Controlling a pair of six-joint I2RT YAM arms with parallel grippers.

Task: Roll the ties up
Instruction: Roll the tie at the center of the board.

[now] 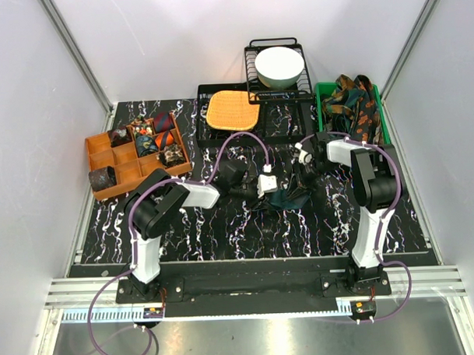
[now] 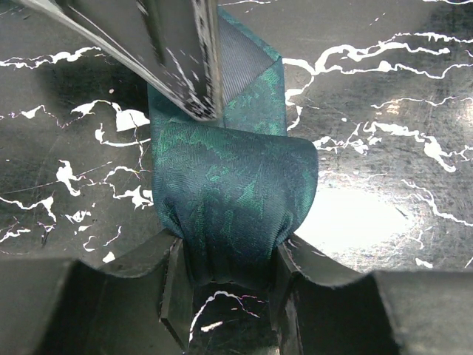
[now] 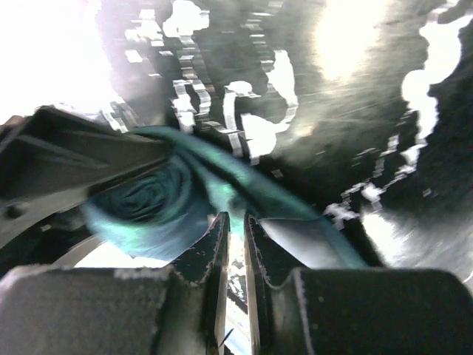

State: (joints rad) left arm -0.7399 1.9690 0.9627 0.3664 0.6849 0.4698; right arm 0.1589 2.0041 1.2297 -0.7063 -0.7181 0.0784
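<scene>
A dark teal tie [image 1: 291, 196] lies mid-table, partly rolled into a coil [image 2: 229, 185]. My left gripper [image 2: 229, 248] is shut on that coil, and the fabric bulges out past both fingers. In the top view the left gripper [image 1: 268, 187] reaches in from the left. My right gripper [image 1: 301, 174] hangs just right of it, over the tie's loose tail [image 3: 310, 222]. Its jaws [image 3: 235, 222] stand a narrow slit apart with nothing between them, just short of the tail and beside the coil [image 3: 148, 201]. One right finger [image 2: 181, 52] shows above the coil.
An orange divided tray [image 1: 104, 159] at the left holds several rolled ties [image 1: 146, 138]. A green bin [image 1: 321, 97] at the back right holds patterned ties [image 1: 357, 103]. Behind stand a black rack with an orange woven mat [image 1: 233, 109] and a wire basket with a white bowl [image 1: 278, 65].
</scene>
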